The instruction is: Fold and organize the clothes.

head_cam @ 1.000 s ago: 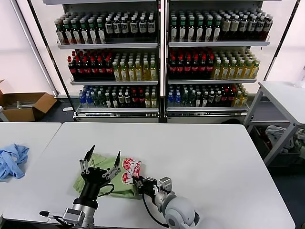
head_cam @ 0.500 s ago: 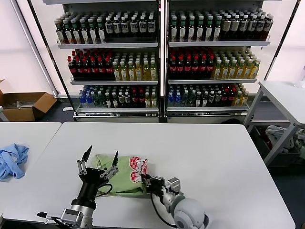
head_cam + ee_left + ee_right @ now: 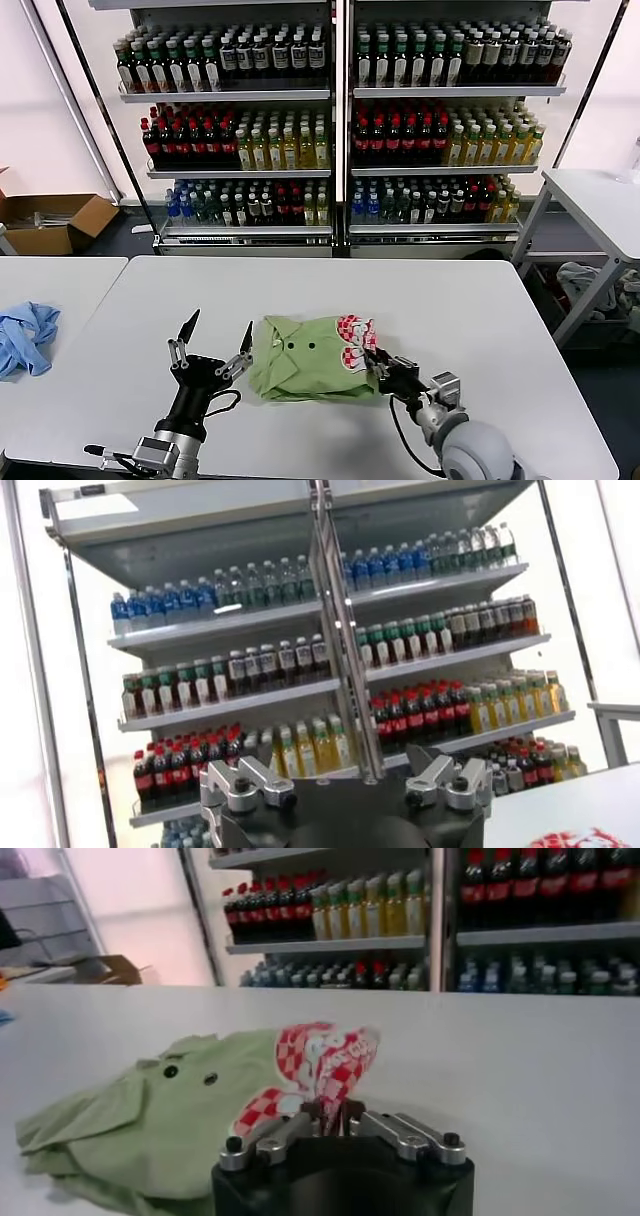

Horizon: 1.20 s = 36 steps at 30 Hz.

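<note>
The clothes, a light green polo shirt point(image 3: 305, 372), lie partly folded on the white table point(image 3: 480, 320), with the collar and two dark buttons facing up. The red-and-white print point(image 3: 355, 342) stands bunched at the shirt's right end. My right gripper point(image 3: 377, 360) is low over the table just right of the shirt, shut on that printed cloth. The right wrist view shows the checked cloth point(image 3: 322, 1063) pinched between the fingertips of the right gripper point(image 3: 330, 1110). My left gripper point(image 3: 218, 332) stands open just left of the shirt, fingers pointing forward, holding nothing.
A light blue cloth point(image 3: 25, 336) lies on a separate table at the far left. Shelves of bottles point(image 3: 330, 130) stand behind the table. A cardboard box point(image 3: 52, 220) sits on the floor at the left, and another table point(image 3: 600, 200) stands at the right.
My right gripper has moved right, dragging the shirt by its printed part. The shirt slid away from the left gripper, and its collar and buttons now show. The left gripper stayed open.
</note>
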{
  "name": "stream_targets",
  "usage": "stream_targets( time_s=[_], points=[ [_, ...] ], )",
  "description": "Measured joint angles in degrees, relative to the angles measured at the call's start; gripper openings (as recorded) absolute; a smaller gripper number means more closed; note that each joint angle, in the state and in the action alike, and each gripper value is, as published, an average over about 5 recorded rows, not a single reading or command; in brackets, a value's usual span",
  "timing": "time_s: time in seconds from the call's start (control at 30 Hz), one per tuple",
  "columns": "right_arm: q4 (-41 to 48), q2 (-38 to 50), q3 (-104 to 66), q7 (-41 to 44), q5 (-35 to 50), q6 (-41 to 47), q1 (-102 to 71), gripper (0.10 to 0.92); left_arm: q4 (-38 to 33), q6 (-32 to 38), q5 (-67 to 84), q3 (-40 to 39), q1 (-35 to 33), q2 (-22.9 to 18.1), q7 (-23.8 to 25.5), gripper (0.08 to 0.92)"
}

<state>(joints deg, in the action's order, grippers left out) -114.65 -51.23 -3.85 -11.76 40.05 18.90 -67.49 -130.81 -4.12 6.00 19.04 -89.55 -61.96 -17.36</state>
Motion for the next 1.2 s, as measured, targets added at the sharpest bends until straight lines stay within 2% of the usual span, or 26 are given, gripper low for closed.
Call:
stream_targets(
  time_s=[0.5, 0.63, 0.87, 1.2],
  points=[
    [-10.5, 1.8, -15.0, -6.8, -9.6, -6.6, -16.3, 0.71, -1.9, -2.7, 1.5, -1.7, -1.8, 1.5, -0.8, 0.823],
    [-13.1, 0.9, -21.1, -10.0, -10.9, -8.6, -21.3, 0.8, -2.4, -3.2, 2.5, -2.2, -2.5, 1.9, -1.5, 0.823],
    [-15.1, -1.7, -28.9, -14.6, -14.5, -14.8, -29.6, 0.822, -1.9, -2.1, 4.0, -1.8, -4.0, 2.9, -2.8, 0.823],
    [-12.3, -4.0, -33.9, -15.8, -21.1, -31.8, -41.8, 0.823, 1.1, 3.6, 5.3, 0.8, -7.4, 4.9, -4.3, 0.823]
  ],
)
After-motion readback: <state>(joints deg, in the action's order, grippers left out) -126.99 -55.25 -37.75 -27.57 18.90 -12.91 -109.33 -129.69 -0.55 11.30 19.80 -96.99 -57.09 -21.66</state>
